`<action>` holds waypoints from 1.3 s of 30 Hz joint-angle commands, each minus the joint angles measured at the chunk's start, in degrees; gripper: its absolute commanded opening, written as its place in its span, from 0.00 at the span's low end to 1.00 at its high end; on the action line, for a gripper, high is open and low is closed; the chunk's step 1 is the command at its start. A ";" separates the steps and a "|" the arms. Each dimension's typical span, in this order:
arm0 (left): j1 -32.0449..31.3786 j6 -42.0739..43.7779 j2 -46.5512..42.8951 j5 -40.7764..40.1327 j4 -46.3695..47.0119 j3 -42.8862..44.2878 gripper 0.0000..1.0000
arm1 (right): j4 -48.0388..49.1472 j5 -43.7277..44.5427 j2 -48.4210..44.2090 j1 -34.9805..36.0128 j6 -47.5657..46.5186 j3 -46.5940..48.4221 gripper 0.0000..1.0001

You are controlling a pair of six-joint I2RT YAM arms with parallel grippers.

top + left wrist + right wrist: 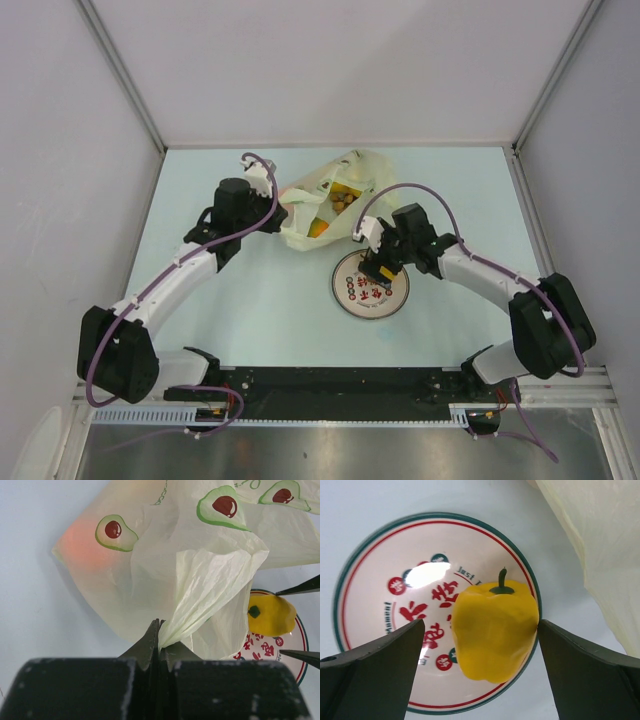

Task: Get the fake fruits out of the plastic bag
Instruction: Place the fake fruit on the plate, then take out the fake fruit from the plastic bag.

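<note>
Your left tool (pixel 159 641) is pressed together on a fold of the plastic bag (pixel 200 575), pinching it tight. I think that pinch is there to stop the bag from sliding and to lift its edge, so the mouth faces your other arm.

Your right tool (pixel 479 645) is spread wide over the plate (pixel 375 560), with one finger on each side of the yellow fruit (pixel 495 630). The fruit has a little green stem and seems to sit on the plate, near its rim. One finger has a clear gap. The other is very close, and I cannot tell if it touches. Nothing is being squeezed, so I think this fruit is let go and out of the bag.

The plate lies just beside the bag on the bench (pixel 250 300), which makes a short trip for each fruit. More are inside the bag. An orange fruit (pixel 318 228) and a brown round cluster (pixel 343 198) show at the open mouth. I think the job is only begun. Next you would reach your right tool into that mouth.
</note>
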 commanded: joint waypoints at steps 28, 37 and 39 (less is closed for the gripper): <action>0.77 5.75 -4.27 -5.49 -3.98 1.88 0.00 | 16.31 6.08 23.54 9.83 28.41 25.50 0.00; 0.86 15.77 -10.08 -11.93 -8.10 -5.24 0.00 | 13.49 2.28 24.43 11.78 25.34 25.50 0.00; 0.77 15.86 -10.96 -8.77 -8.99 -6.11 0.00 | 16.80 3.95 24.08 11.69 25.59 25.50 0.00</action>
